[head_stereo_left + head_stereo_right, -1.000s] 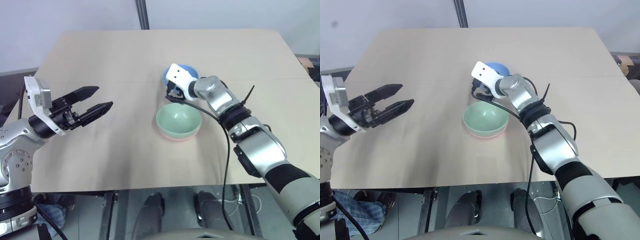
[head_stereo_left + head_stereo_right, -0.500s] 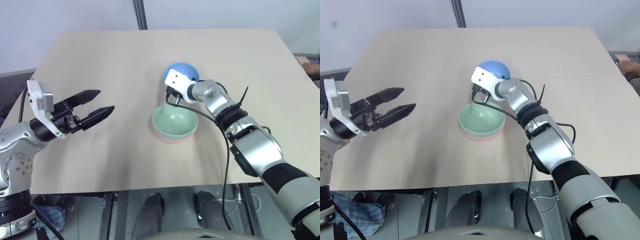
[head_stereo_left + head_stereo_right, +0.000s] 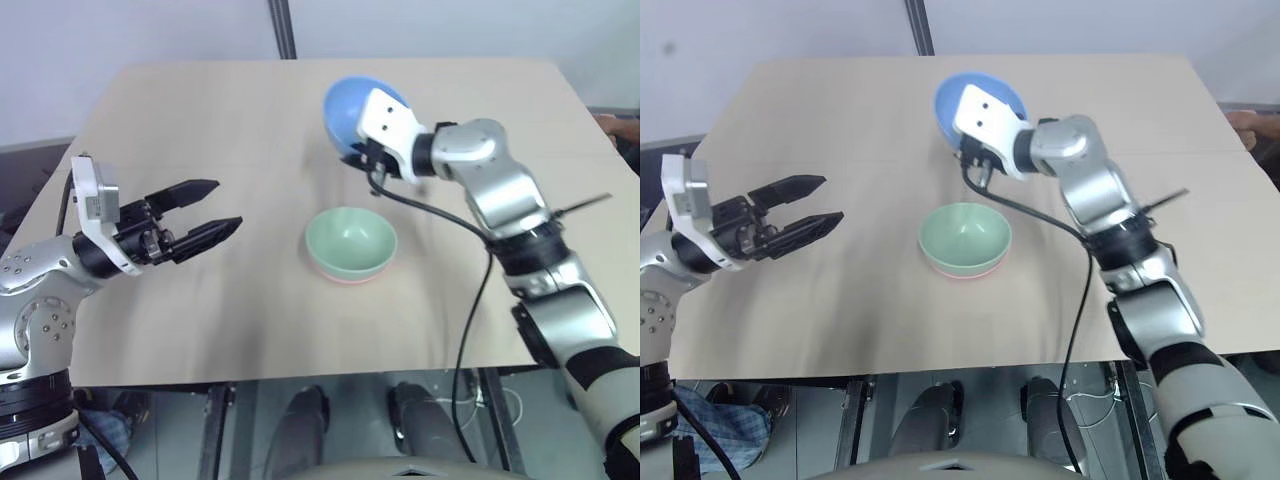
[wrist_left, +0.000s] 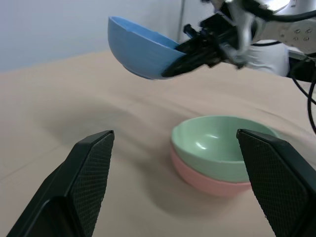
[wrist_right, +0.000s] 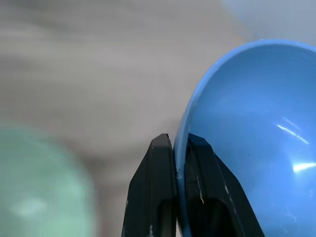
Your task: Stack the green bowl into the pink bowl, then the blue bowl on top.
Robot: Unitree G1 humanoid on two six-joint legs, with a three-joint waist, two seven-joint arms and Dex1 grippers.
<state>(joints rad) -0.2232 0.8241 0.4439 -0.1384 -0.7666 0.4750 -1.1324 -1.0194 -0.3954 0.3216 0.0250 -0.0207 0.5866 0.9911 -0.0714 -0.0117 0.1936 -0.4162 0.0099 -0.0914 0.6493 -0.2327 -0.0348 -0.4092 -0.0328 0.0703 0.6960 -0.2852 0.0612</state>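
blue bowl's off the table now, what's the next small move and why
Probably carry the blue bowl over the green bowl and level it. The right tool pinches its rim, holding it tilted and off to one side, while green already sits nested in the pink bowl.

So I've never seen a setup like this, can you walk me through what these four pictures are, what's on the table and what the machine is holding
This is a humanoid robot with two arms, each ending in a gripper of two black fingers. Two pictures come from a stereo camera on its head, looking down over a tan table; they show the same scene. The other two come from cameras on its wrists, looking along each gripper's fingers.

On the table sits a green bowl nested inside a pink bowl, of which a rim peeks out underneath.

The right gripper is shut on the rim of a blue bowl, one finger inside and one outside, holding it tilted in the air above and behind the stack.

The left gripper is off to the side with its fingers open, holding nothing.
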